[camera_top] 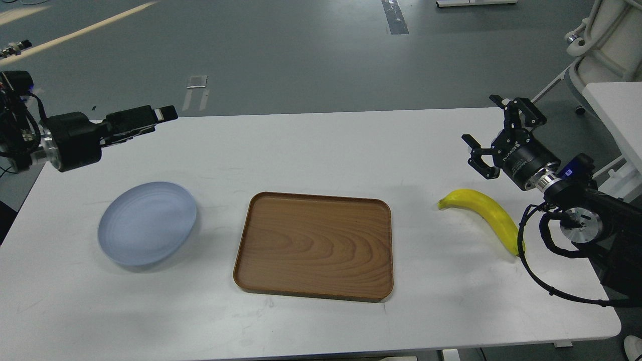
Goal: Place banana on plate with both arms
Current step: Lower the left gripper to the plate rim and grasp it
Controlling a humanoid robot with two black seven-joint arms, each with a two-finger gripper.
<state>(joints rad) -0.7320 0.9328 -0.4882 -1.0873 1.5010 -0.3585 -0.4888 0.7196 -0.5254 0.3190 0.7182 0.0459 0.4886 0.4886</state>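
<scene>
Right gripper (481,138) hangs spread wide and empty, just above and behind the banana (484,210), which lies on the table (451,301) at the right, untouched. Left gripper (163,114), far off at the left, is seen side-on; I cannot tell its state. Plate (147,222) sits bare, left of the tray (316,245). Nothing looks done yet: pickup, carry and placing all remain.

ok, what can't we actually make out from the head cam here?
- left gripper: seen side-on and dark, fingers not separable; open or shut unclear.
- banana: near tip sits behind the right arm's black cable.
- Both arms: upper parts cut off by the left and right edges.
- right gripper: open, empty; logo text too small.
</scene>
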